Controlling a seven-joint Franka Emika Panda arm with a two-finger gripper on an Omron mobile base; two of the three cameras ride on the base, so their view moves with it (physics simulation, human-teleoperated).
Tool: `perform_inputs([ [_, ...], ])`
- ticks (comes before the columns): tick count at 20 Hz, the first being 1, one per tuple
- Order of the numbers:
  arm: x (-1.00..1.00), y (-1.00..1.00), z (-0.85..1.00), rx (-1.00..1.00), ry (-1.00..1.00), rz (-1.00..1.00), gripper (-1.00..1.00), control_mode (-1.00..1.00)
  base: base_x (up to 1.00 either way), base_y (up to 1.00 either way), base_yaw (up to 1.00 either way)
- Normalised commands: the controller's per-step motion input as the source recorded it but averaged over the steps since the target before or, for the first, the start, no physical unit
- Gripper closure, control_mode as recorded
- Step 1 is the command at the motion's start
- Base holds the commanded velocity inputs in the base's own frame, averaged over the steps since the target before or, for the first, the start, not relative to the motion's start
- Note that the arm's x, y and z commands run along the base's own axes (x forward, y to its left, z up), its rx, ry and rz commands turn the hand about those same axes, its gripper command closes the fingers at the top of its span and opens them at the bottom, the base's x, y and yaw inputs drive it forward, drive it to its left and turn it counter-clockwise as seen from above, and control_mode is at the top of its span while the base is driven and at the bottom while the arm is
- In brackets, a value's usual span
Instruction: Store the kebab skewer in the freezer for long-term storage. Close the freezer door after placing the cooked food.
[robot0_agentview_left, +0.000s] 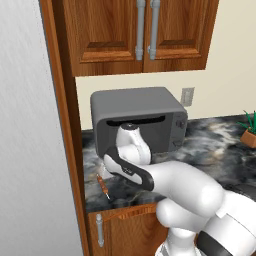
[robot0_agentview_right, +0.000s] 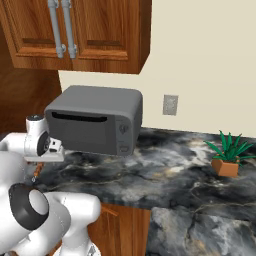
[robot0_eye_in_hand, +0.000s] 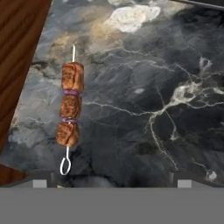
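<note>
**A:** ok so where are we at? We can see the kebab skewer (robot0_eye_in_hand: 70, 107), a thin pale metal stick with a loop at one end and three reddish-brown meat chunks split by thin purple slices, lying flat on the dark marble countertop (robot0_eye_in_hand: 144, 96). It's close to the counter's edge by the brown wooden side panel (robot0_eye_in_hand: 17, 57).

**B:** yep, same from our base cameras. In the left one the skewer (robot0_agentview_left: 103, 186) is a tiny sliver on the counter near the front edge, just beside the arm's black-and-white hand. The boxy grey toaster oven (robot0_agentview_left: 137, 120) sits right behind it, against the cream wall.

**A:** and the two-finger gripper (robot0_eye_in_hand: 111, 183)? We only get the two dark finger tips poking up at the bottom of the hand camera.

**B:** they're spread wide with nothing between them. The skewer's loop end sits just above the left tip, not touching as far as we can tell.

**A:** there's also a small green plant in a terracotta pot (robot0_agentview_right: 227, 157), well apart down the counter.
</note>
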Motion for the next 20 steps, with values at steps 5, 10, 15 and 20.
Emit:
perform_inputs([
  [5, 0.0, 0.27, -0.44, -0.01, 0.0, 0.01, -1.0, -1.0, 0.0, 0.0, 0.0],
  [10, 0.0, 0.17, -0.3, 0.0, 0.0, 0.0, -1.0, -1.0, 0.0, 0.0, 0.0],
  [15, 0.0, 0.15, -0.29, 0.0, 0.0, 0.0, -1.0, -1.0, 0.0, 0.0, 0.0],
  [20, 0.0, 0.2, -0.17, 0.0, 0.0, 0.0, -1.0, -1.0, 0.0, 0.0, 0.0],
])
